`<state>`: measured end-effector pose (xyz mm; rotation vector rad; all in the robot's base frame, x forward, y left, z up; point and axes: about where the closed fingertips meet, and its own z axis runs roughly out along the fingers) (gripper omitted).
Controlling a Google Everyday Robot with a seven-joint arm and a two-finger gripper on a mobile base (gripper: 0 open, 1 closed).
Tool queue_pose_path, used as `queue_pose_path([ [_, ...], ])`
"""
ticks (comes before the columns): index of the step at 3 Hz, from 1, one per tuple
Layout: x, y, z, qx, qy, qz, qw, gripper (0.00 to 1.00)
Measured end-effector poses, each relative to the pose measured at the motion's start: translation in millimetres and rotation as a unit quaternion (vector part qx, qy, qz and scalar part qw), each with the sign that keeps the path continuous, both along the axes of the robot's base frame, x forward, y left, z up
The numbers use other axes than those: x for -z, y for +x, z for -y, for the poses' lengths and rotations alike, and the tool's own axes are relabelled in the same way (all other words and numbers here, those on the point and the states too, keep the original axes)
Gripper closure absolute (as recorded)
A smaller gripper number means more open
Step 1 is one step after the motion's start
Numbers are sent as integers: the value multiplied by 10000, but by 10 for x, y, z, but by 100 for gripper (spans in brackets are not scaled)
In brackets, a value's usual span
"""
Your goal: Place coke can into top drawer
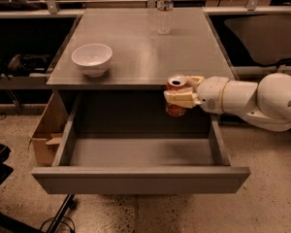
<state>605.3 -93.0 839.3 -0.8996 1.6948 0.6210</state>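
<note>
- One drop matters: your gripper (178, 99), closed around the upright coke can (176, 83), hangs above the back right of the top drawer (136, 153).
- Its floor lies straight below.

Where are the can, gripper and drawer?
can (176, 82): camera view, silver top.
gripper (178, 96): camera view, midway between fingertips, shut on the can over the drawer's back right.
drawer (140, 180): camera view, front panel.

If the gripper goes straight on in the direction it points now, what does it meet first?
The gripper, shut on the coke can, points left across the open top drawer. The way looks free up to the drawer's left wall, though depth and height are unclear.
</note>
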Motion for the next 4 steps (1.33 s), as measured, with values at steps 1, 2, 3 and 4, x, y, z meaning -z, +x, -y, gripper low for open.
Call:
queue_pose_path([
  [1,404,61,150,14,181,-255,9995,100],
  [2,400,61,151,14,181,-255,9995,100],
  [3,704,17,276,26,286,-441,9986,100],
  [4,966,-155,384,72,438,-476,9979,100],
])
